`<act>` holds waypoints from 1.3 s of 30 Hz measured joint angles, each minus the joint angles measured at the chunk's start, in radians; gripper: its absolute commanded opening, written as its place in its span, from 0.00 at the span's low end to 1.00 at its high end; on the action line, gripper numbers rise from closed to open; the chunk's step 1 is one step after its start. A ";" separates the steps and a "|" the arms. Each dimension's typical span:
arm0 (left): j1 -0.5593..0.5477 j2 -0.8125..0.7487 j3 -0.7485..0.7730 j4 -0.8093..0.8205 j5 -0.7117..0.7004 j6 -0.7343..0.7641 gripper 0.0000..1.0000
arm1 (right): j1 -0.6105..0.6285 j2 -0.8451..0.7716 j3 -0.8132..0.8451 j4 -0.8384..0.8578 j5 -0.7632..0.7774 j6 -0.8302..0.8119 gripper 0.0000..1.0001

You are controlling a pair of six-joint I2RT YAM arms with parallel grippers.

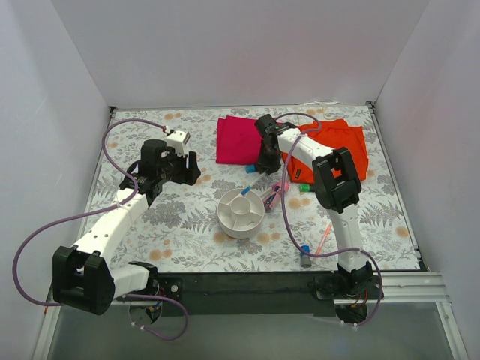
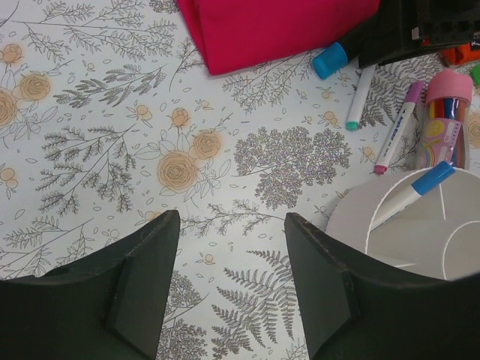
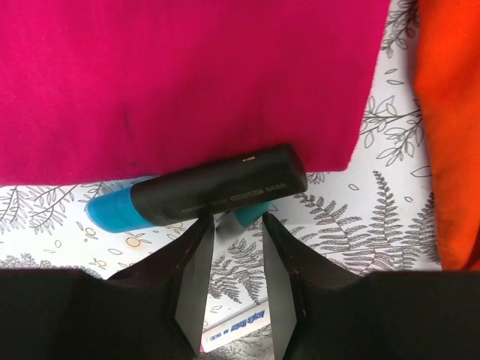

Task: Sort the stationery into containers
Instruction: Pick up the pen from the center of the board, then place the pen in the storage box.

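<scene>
The white round organizer (image 1: 226, 222) stands mid-table and holds a blue-capped marker (image 1: 244, 193), which also shows in the left wrist view (image 2: 412, 191). My right gripper (image 1: 264, 169) is down at the magenta cloth's near edge. Its jaws (image 3: 238, 217) stand narrow around the teal end (image 3: 251, 214) of a white marker (image 2: 360, 94). A black marker with a blue cap (image 3: 217, 187) lies across just beyond the fingertips. My left gripper (image 1: 192, 172) hovers open and empty (image 2: 232, 217) left of the organizer (image 2: 420, 232).
A pink-capped marker (image 2: 396, 127) and a pink tube (image 2: 448, 112) lie beside the organizer. A magenta cloth (image 1: 240, 140) and an orange cloth (image 1: 349, 146) lie at the back. An orange pen (image 1: 325, 238) and a grey-blue cylinder (image 1: 306, 261) lie near the right arm's base.
</scene>
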 measured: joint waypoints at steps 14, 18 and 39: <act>0.000 0.000 0.000 -0.003 0.024 -0.010 0.57 | 0.007 -0.063 -0.114 0.056 0.090 -0.082 0.16; 0.000 -0.008 0.000 -0.001 0.032 -0.013 0.57 | 0.006 -0.140 -0.233 0.076 0.101 -0.162 0.01; 0.000 -0.103 -0.027 0.048 0.065 -0.021 0.58 | 0.018 -0.766 -0.546 0.425 -0.242 -0.576 0.01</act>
